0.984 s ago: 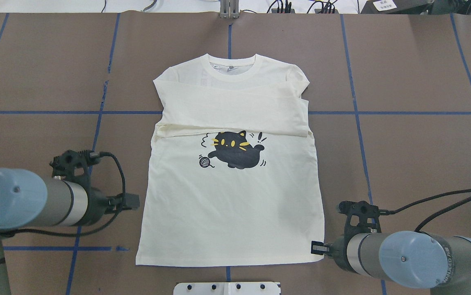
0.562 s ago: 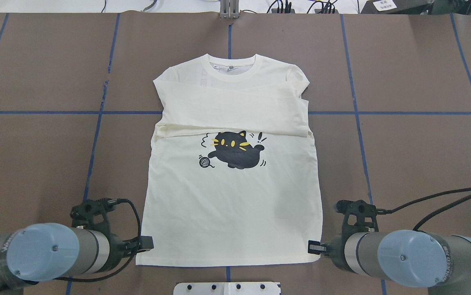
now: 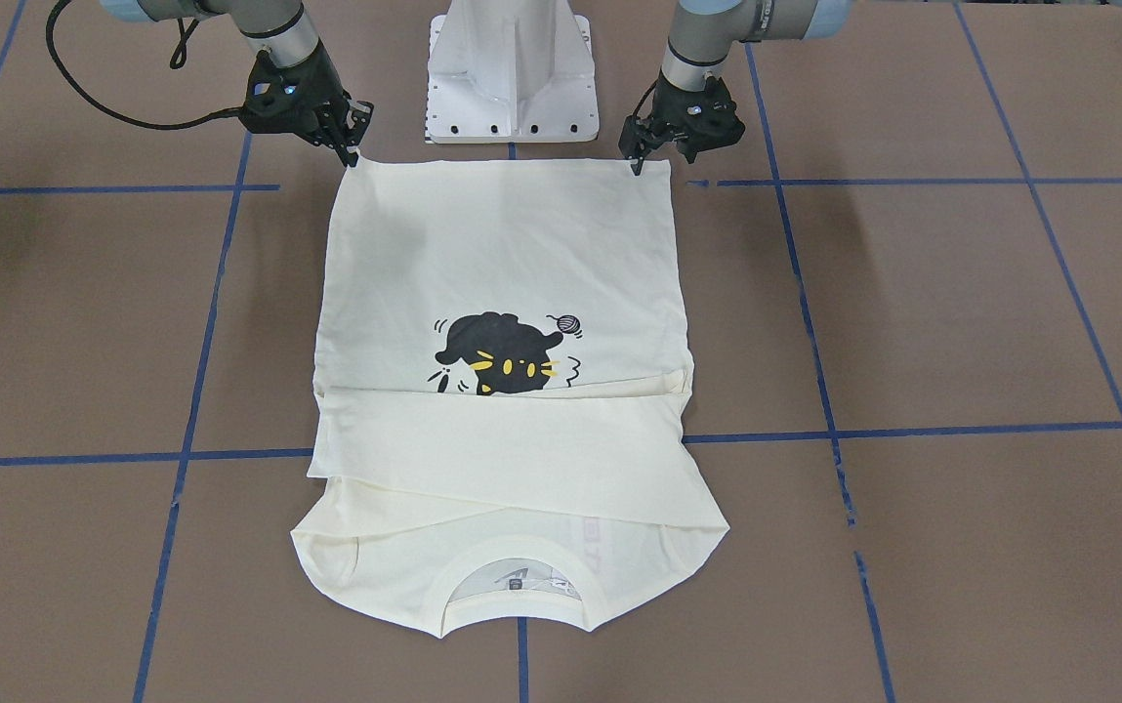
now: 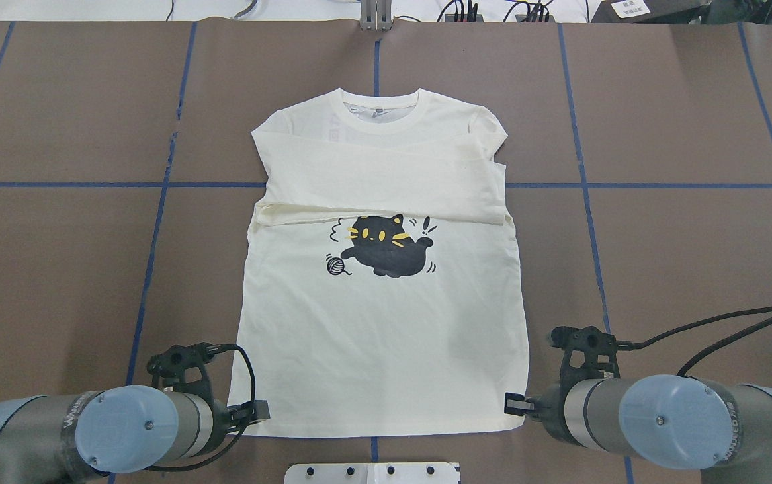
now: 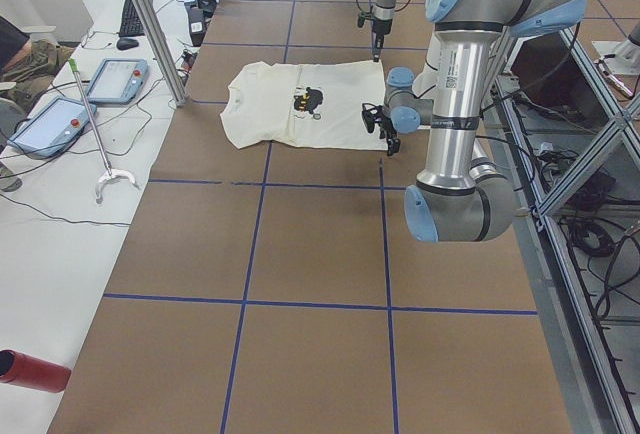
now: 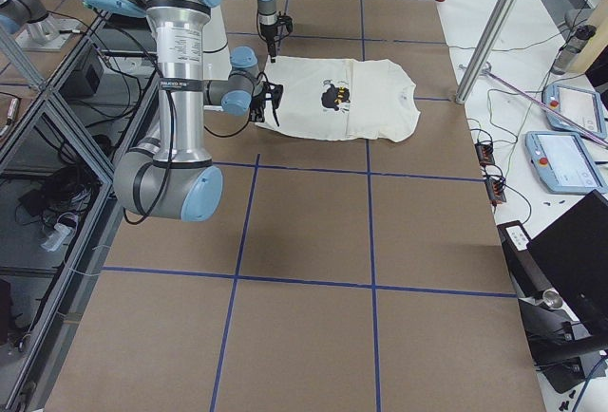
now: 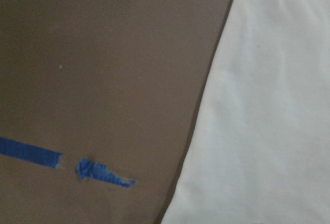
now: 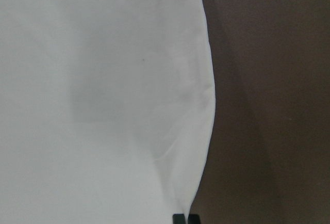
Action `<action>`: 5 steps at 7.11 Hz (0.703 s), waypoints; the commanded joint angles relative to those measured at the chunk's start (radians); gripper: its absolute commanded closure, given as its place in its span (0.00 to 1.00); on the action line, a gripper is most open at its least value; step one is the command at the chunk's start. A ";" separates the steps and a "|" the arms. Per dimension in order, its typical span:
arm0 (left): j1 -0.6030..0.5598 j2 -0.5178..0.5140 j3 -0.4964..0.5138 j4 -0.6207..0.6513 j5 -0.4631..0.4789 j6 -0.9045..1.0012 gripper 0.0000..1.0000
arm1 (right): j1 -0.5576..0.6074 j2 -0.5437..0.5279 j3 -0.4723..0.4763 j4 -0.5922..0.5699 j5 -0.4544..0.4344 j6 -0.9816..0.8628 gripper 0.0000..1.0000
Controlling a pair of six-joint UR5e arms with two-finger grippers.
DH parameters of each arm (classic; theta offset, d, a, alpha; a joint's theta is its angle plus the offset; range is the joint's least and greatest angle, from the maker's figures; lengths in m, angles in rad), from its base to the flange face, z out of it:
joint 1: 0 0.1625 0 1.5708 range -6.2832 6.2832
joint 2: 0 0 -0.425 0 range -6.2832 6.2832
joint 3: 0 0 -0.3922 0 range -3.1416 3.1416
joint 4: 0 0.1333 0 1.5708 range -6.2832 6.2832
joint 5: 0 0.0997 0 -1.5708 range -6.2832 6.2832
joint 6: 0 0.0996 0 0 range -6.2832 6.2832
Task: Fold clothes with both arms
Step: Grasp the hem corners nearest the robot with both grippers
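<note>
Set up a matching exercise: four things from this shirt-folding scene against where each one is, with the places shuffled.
Things
1. left end effector
2. right end effector
3. cat print
4. neckband

Places
A. at the edge of the T-shirt farthest from the robot
B. at the hem corner on the robot's right
C. mid-shirt, just on the hem side of the folded sleeves
D. at the hem corner on the robot's left

Pairs: 1-D, 2-B, 3-C, 4-A

"WANJEED" on left arm (image 4: 90, 430), right arm (image 4: 661, 420)
</note>
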 commanded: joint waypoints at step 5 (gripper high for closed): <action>-0.005 0.006 -0.010 0.000 0.005 0.000 0.39 | 0.028 0.002 0.007 0.000 0.024 0.000 1.00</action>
